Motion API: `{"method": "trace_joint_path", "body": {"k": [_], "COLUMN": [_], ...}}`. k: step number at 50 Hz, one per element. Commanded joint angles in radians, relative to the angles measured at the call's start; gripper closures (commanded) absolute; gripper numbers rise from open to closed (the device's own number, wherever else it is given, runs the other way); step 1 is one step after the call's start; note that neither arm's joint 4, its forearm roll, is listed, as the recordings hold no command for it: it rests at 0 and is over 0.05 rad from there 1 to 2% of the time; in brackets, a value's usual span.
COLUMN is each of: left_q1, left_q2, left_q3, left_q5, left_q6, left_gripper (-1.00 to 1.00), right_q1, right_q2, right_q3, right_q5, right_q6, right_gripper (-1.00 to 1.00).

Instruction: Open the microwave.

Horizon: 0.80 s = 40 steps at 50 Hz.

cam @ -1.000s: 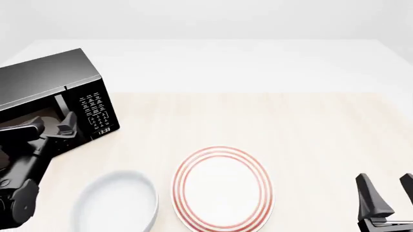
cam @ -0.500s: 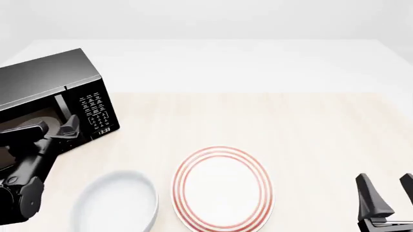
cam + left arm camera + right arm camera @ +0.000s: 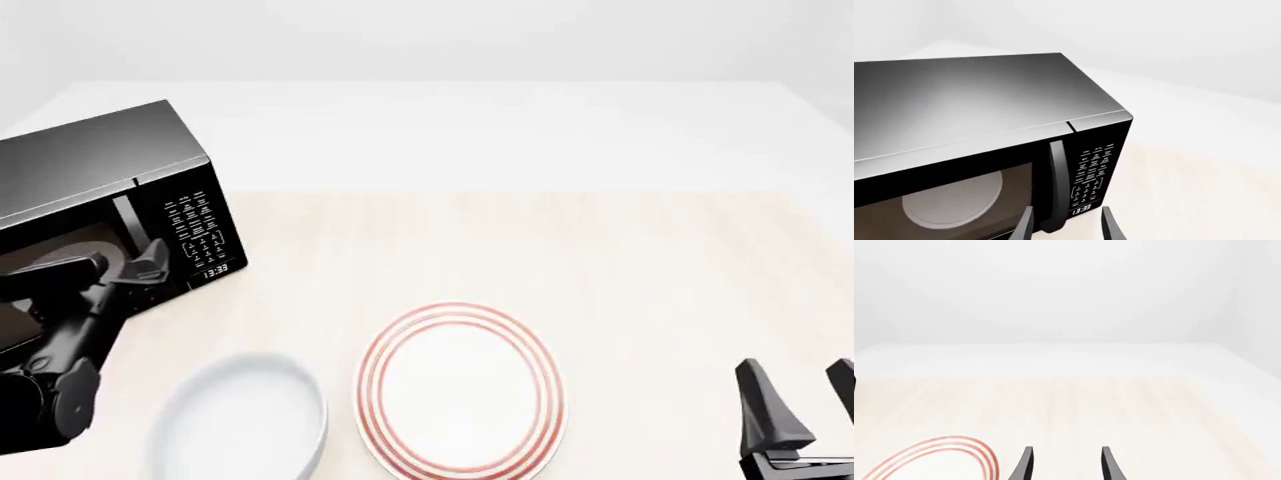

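Note:
The microwave (image 3: 94,165) is a glossy black box at the table's left edge, turned at an angle, its door shut. Its vertical handle (image 3: 1056,180) stands between the glass window (image 3: 954,200) and the keypad (image 3: 1094,167), which has a small clock below it. My left gripper (image 3: 118,264) is open right at the door front. In the left wrist view the left gripper (image 3: 1066,227) has one fingertip on each side of the handle's lower end, not closed on it. My right gripper (image 3: 805,400) is open and empty at the table's near right.
A white bowl (image 3: 240,420) sits near the front edge, just right of my left arm. A white plate with red rings (image 3: 458,390) lies beside it at centre front, and its edge shows in the right wrist view (image 3: 941,457). The light wood table (image 3: 601,260) stretches behind them.
My left gripper has moved forward and up toward the microwave door, bringing its fingers around the handle. The right gripper has not moved.

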Motion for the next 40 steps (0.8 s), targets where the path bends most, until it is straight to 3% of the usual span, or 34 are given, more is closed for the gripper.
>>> {"method": "trace_joint_path", "body": {"k": [1,40], "left_q1": [0.000,-0.003], "left_q2": [0.035,0.231], "left_q3": [-0.021,-0.145], "left_q5": [0.003,-0.022], "left_q6": [0.000,-0.026], "left_gripper": [-1.00,-1.00], "right_q1": [0.000,0.000], "right_q2": [0.000,0.000], "right_q3": [0.000,-0.001], "right_q5": [0.001,0.001], "right_q6": [0.000,0.000], "right_gripper": [-1.00,-1.00]}}
